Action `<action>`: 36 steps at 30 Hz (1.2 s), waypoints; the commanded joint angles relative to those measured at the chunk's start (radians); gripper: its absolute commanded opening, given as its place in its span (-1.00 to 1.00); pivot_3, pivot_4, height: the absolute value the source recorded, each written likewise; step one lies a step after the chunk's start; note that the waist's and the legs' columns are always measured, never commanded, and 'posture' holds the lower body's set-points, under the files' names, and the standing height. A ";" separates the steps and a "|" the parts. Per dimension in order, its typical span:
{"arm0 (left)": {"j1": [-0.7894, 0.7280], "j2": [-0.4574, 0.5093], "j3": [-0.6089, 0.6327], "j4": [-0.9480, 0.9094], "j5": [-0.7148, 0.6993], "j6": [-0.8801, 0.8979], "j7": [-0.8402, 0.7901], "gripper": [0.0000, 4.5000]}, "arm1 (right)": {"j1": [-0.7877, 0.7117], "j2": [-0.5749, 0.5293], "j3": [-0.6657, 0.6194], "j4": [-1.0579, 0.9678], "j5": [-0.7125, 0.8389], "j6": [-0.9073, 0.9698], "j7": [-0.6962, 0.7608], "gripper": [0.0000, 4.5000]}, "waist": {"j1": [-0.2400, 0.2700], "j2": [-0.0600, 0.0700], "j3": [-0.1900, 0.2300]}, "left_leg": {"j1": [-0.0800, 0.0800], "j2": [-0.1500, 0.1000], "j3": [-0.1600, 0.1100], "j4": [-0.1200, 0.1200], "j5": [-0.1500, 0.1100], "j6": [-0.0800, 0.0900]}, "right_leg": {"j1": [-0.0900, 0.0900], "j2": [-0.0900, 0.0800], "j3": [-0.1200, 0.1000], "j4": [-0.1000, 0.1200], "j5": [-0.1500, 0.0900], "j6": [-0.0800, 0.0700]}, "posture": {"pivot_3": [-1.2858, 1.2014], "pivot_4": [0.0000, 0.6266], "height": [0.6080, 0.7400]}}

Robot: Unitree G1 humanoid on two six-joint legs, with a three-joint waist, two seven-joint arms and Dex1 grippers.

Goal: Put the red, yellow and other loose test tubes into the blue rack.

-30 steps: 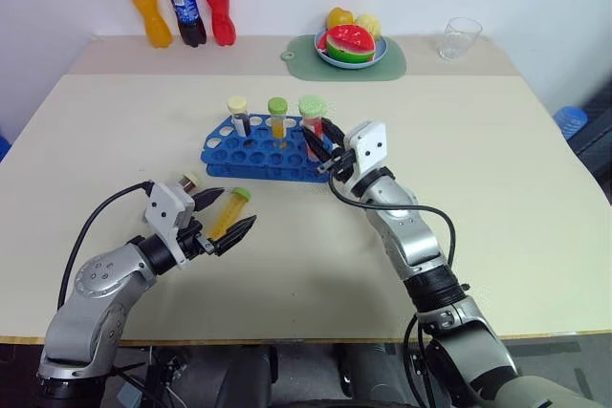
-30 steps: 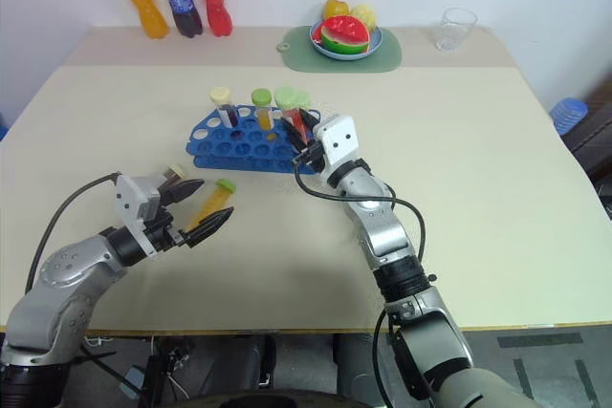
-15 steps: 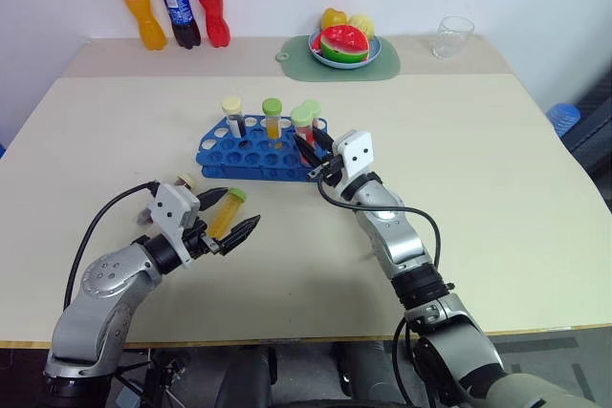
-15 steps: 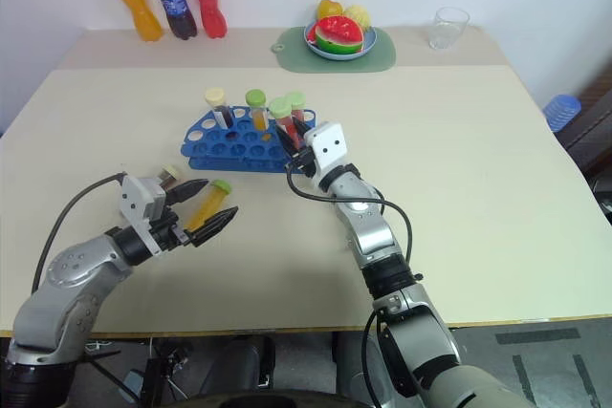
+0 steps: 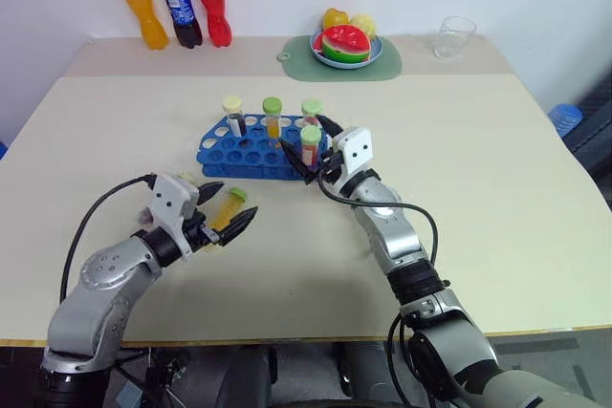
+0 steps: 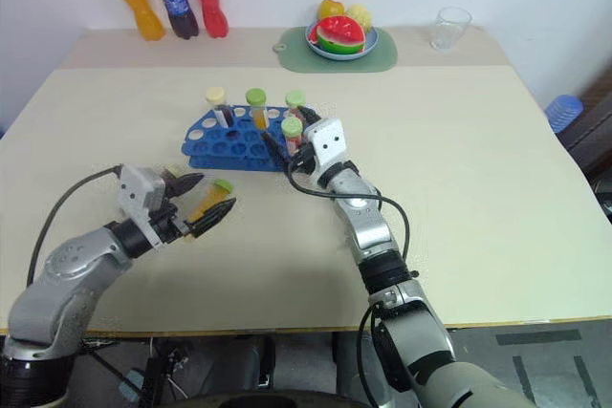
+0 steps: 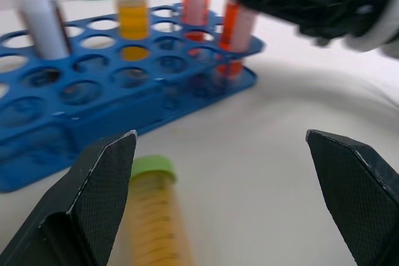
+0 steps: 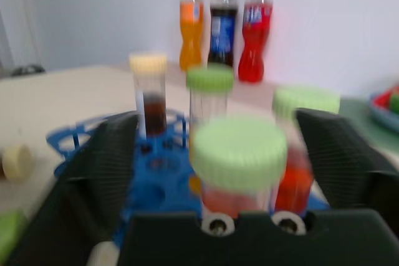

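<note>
The rack sits mid-table with four tubes upright; the red tube stands in its right end. The right gripper – clamped on it a second ago – now gapes around it; withdrawing could snag it. The left gripper spreads over the yellow tube lying near-left.
</note>
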 commanded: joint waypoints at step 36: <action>-0.683 0.172 -0.301 0.373 -0.827 1.032 1.016 -0.69 | 0.170 -0.514 0.046 -0.728 0.363 0.547 0.598 1.00 | 0.006 0.000 0.002 | 0.002 -0.002 -0.001 0.000 0.001 -0.001 | 0.001 -0.001 0.001 0.000 0.000 0.000 | 0.03 -0.52 0.91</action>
